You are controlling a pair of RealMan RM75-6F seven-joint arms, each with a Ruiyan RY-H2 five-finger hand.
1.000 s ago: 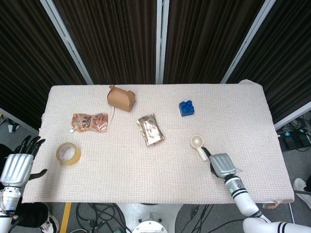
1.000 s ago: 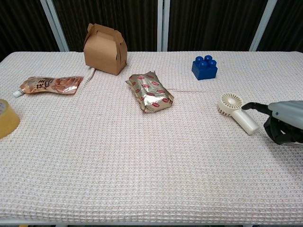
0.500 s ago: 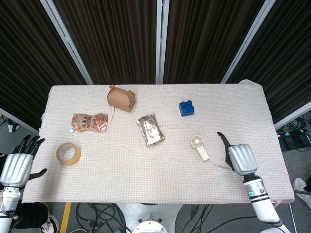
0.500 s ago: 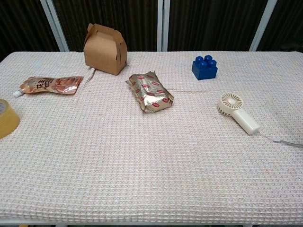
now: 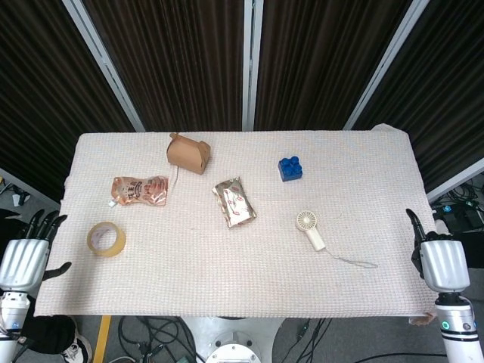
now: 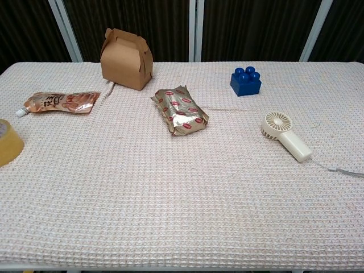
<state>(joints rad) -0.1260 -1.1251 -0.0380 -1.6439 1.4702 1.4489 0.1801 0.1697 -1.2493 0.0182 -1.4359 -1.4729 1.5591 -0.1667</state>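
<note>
Two hands off the table, fan lying free

Both hands are empty with fingers apart: right hand past the right edge, left hand off the left. The white handheld fan lies near-right on the waffle-weave cloth, well apart from either. Pouch lettering is unreadable. Dark curtains hang behind.

Tape roll cut by chest view's left edge; fan's cord runs off right; neither robot hand shows there.
</note>
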